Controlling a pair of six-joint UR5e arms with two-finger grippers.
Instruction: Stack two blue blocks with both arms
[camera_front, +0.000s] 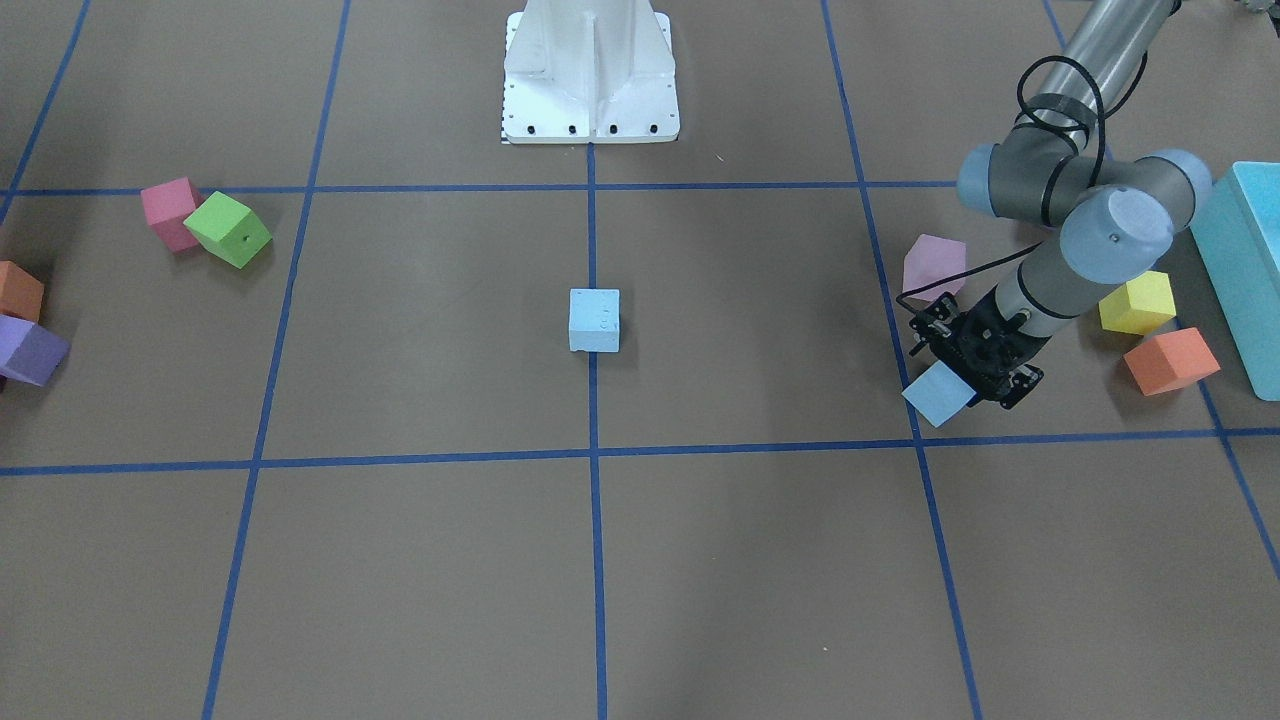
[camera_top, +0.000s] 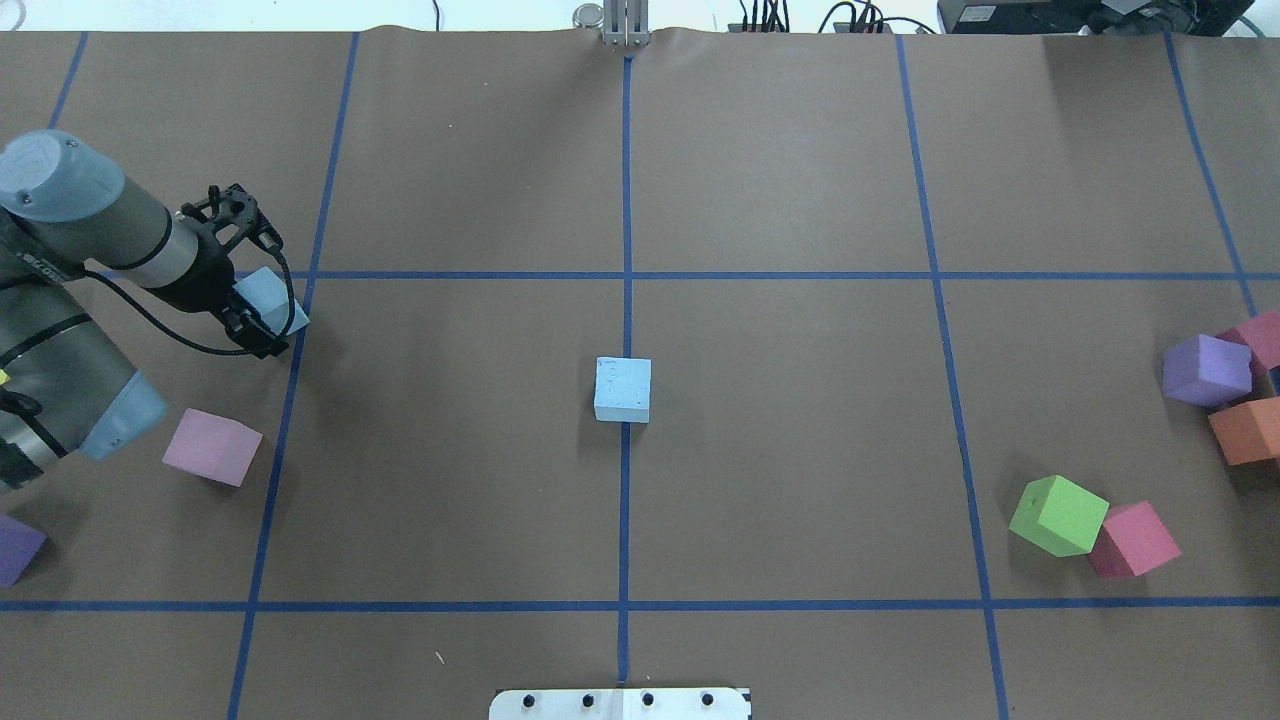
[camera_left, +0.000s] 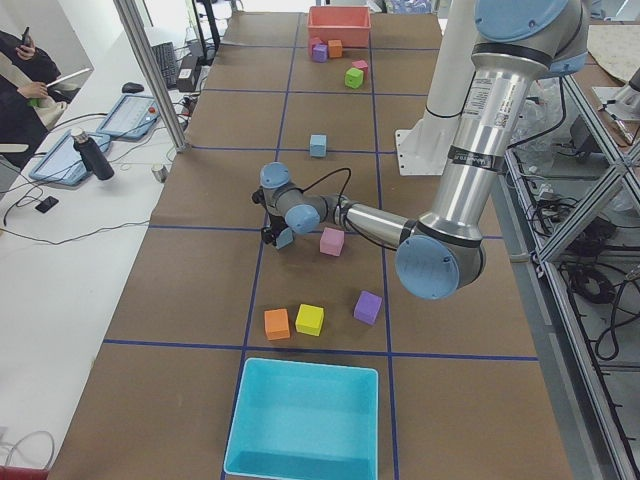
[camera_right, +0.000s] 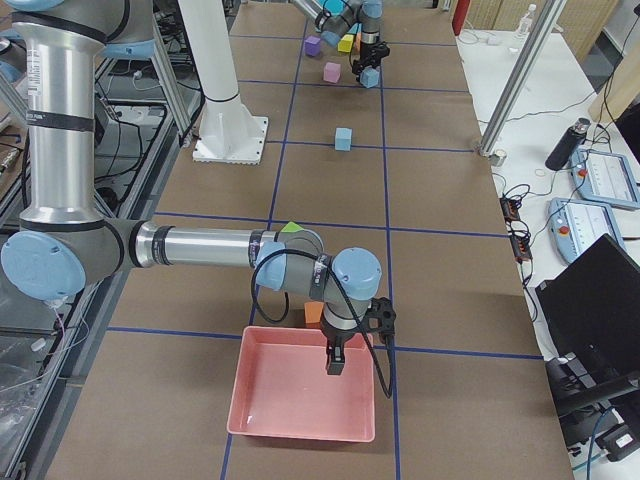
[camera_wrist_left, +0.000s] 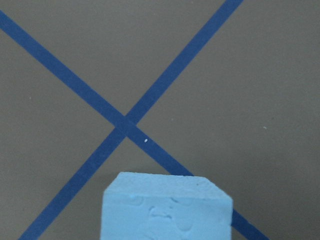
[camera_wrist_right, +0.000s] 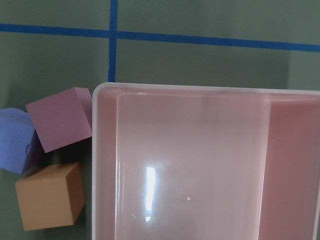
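Note:
One pale blue block sits on the table's centre line, also in the front view. My left gripper is open around the second blue block, near a tape crossing at the table's left side. The left wrist view shows that block at the bottom with the crossing beyond it. My right gripper shows only in the exterior right view, hanging over a pink tray. It is open.
A pink cube, a yellow cube, an orange cube and a large teal box lie near the left arm. Green, red-pink, purple and orange cubes lie at the right.

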